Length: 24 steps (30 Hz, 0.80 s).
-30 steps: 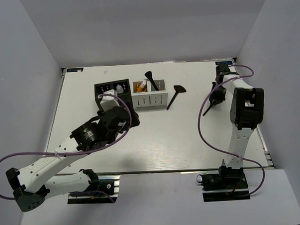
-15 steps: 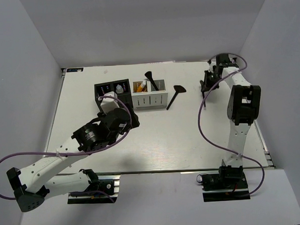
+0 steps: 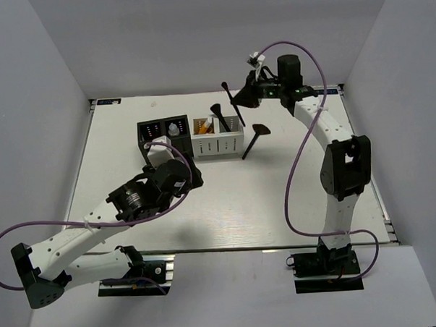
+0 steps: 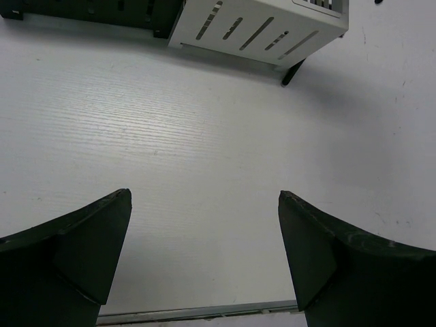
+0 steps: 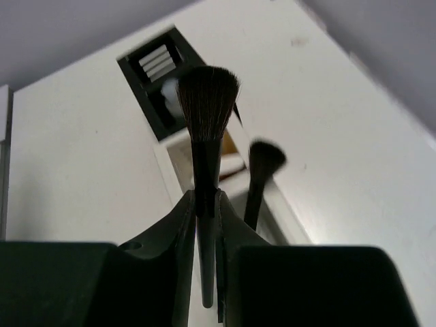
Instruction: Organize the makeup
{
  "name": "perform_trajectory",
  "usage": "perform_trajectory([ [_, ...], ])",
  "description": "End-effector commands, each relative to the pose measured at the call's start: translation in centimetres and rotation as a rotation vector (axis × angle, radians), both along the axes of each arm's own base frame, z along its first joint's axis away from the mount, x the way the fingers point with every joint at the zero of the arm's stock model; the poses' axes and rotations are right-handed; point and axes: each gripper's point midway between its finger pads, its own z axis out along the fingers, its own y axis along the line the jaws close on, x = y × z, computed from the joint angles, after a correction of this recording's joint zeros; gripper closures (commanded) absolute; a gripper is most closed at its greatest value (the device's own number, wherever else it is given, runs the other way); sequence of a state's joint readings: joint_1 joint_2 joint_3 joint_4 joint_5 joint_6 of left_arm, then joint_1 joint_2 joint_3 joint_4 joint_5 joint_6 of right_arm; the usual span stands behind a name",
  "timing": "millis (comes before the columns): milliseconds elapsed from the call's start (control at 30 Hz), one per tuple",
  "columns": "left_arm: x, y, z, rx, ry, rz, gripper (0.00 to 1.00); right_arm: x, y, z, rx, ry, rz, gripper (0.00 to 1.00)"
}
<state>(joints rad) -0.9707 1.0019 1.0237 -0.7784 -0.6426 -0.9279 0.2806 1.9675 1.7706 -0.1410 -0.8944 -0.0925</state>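
A white table [image 3: 263, 198] seen from above. The right gripper [image 3: 245, 97] is raised over the far edge. Its fingers [image 5: 174, 235] are pinched on the handle of a long black makeup brush [image 5: 207, 95], whose bristles point up, away from the organizers.

A black slotted organizer [image 3: 161, 131] and a white slotted organizer [image 3: 218, 143] sit touching, side by side. A small clear bottle [image 3: 174, 128] stands in the black one. An orange tube [image 3: 200, 126] and a second brush [image 3: 218, 113] stand in the white one. A third brush [image 3: 254, 140] lies flat on the table just right of the white box.

The left gripper [image 4: 204, 245] hangs over bare table near the boxes — jaws wide apart, nothing between them.
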Motion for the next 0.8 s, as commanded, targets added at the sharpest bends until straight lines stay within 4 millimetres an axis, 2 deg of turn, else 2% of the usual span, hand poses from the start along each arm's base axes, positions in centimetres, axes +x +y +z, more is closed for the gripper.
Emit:
perform_trajectory([
  [0, -0.3, 0.3, 0.9, -0.044, -0.017, 0.014, 0.02, 1.9, 1.6, 5.8, 0.137, -0.186, 0.058, 1.0],
  [33, -0.3, 0.4, 0.7, -0.043, -0.014, 0.016, 0.02, 2.6, 2.0, 5.1, 0.143, -0.176, 0.057, 1.0],
  [67, -0.4, 0.4, 0.7, -0.054, -0.016, 0.017, 0.02, 2.9, 2.5, 5.7, 0.155, -0.205, 0.057, 1.0],
  [100, -0.4, 0.4, 0.6, -0.054, -0.016, 0.017, 0.02, 3.2, 3.2, 4.8, 0.156, -0.194, 0.054, 1.0],
  [267, -0.4, 0.3, 0.4, -0.058, -0.015, 0.012, 0.02, 4.1, 4.2, 2.2, 0.179, -0.22, 0.04, 1.0],
  [367, -0.4, 0.1, 0.2, -0.058, -0.01, 0.007, 0.02, 4.0, 5.2, 0.9, 0.171, -0.214, 0.057, 1.0],
  [533, -0.3, 0.0, 0.0, -0.064, -0.01, 0.008, 0.02, 3.6, 5.2, -0.3, 0.156, -0.212, 0.057, 1.0],
  [567, -0.4, 0.0, -0.2, -0.061, -0.007, 0.009, 0.02, 3.5, 5.2, -0.5, 0.152, -0.207, 0.057, 0.89],
  [633, -0.3, -0.1, -0.2, -0.064, -0.01, 0.008, 0.02, 3.3, 4.9, -0.9, 0.137, -0.205, 0.056, 0.78],
  [667, -0.3, -0.1, -0.1, -0.065, -0.012, 0.007, 0.02, 3.2, 4.6, -0.7, 0.134, -0.206, 0.054, 0.67],
  [767, -0.2, -0.2, -0.2, -0.06, -0.011, 0.005, 0.02, 2.8, 4.3, -0.9, 0.124, -0.204, 0.049, 0.53],
])
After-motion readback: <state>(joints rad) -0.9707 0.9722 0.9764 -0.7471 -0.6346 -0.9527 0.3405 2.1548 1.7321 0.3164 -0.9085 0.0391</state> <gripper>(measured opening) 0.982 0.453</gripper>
